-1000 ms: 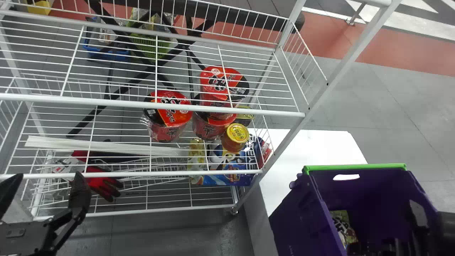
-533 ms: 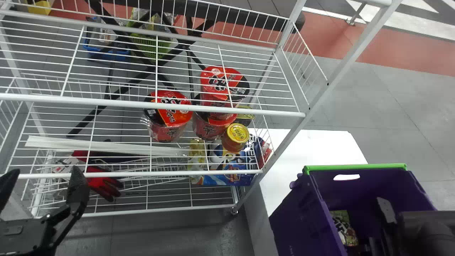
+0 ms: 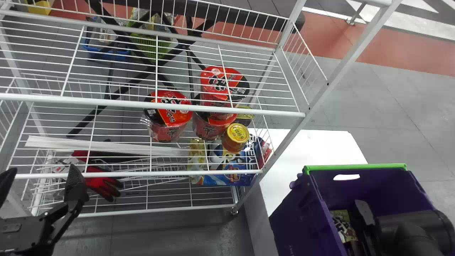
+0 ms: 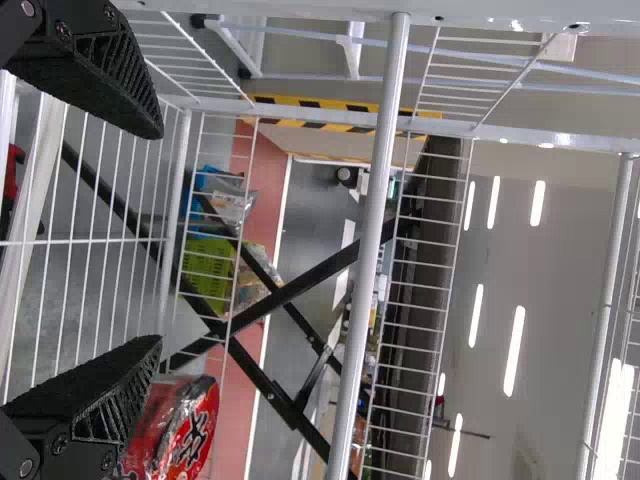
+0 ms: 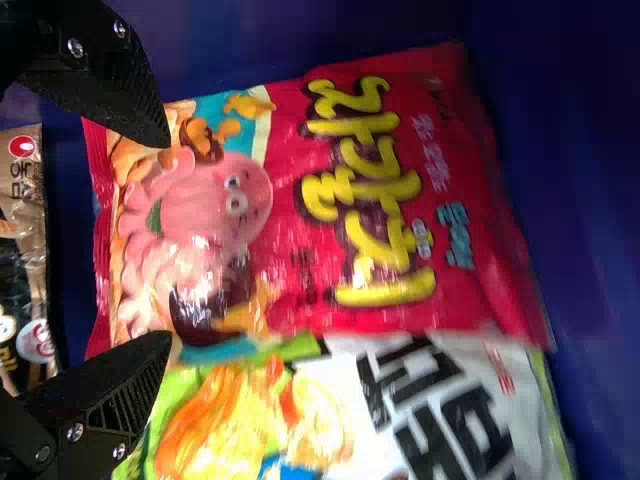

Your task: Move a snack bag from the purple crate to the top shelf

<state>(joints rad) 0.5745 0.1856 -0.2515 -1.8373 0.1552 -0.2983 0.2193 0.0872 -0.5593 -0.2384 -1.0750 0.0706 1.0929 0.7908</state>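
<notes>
In the head view, the bottom edge cuts off the purple crate (image 3: 295,220), and the black right arm (image 3: 412,227) hides some of its inside. The right wrist view cuts off a brown bag (image 5: 25,260) and a white bag (image 5: 440,400) with blurry letters.

snack bags (image 5: 310,210) in crate (image 3: 300,217), shelves (image 3: 153,105) left

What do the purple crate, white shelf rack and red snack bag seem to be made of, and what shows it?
Purple crate: probably rigid plastic, fairly matt, with a cut-out handhold in its wall.
White shelf rack: likely coated metal, smooth; thin straight wires meet thicker rails.
Red snack bag: seemingly thin, glossy plastic film; glints cross its printed front.
</notes>
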